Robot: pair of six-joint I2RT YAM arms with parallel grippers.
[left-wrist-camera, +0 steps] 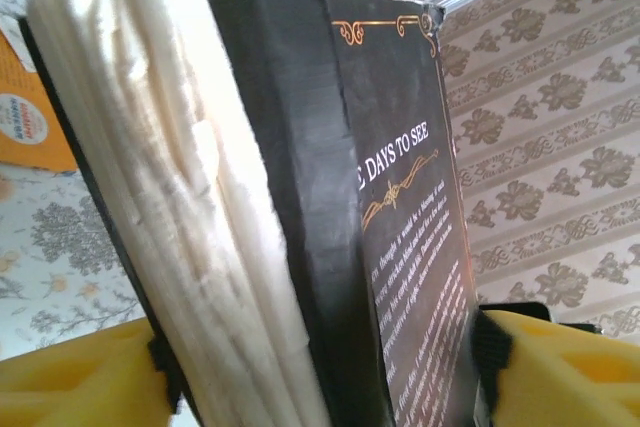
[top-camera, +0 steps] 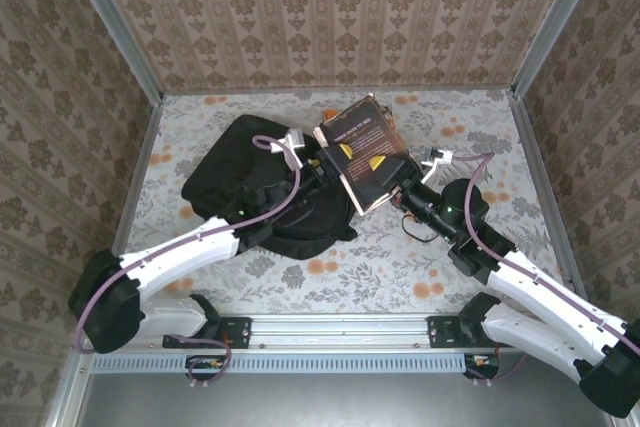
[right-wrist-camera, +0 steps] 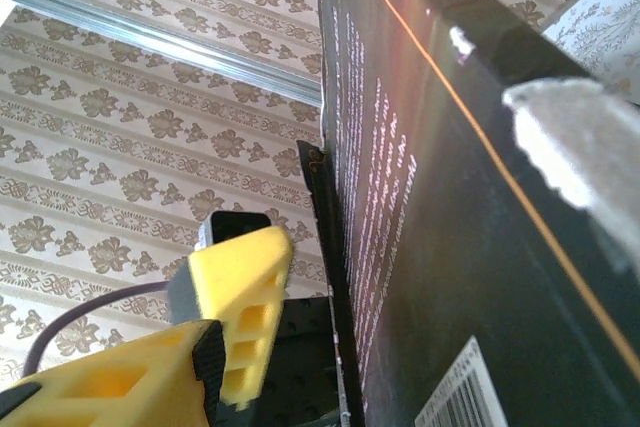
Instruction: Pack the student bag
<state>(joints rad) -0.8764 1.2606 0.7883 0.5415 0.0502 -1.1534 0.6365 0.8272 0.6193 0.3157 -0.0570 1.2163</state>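
Observation:
The student bag [top-camera: 235, 182], a big black soft backpack, lies on the table left of centre. A stack of black books [top-camera: 362, 152] is tilted up off the table at the bag's right edge, between both arms. My left gripper [top-camera: 316, 162] is closing on the stack's left end; in the left wrist view the pages and black covers [left-wrist-camera: 300, 197] fill the span between both yellow fingers [left-wrist-camera: 110, 377]. My right gripper [top-camera: 400, 190] is at the stack's lower right corner. One yellow finger [right-wrist-camera: 240, 297] stands a little off the book cover [right-wrist-camera: 450, 247]; the other finger is hidden behind it.
An orange-covered item [left-wrist-camera: 35, 117] lies on the table just behind the books. Floral-papered walls [top-camera: 320, 17] with metal posts close in the back and sides. A metal rail [top-camera: 330, 332] runs along the near edge between the arm bases.

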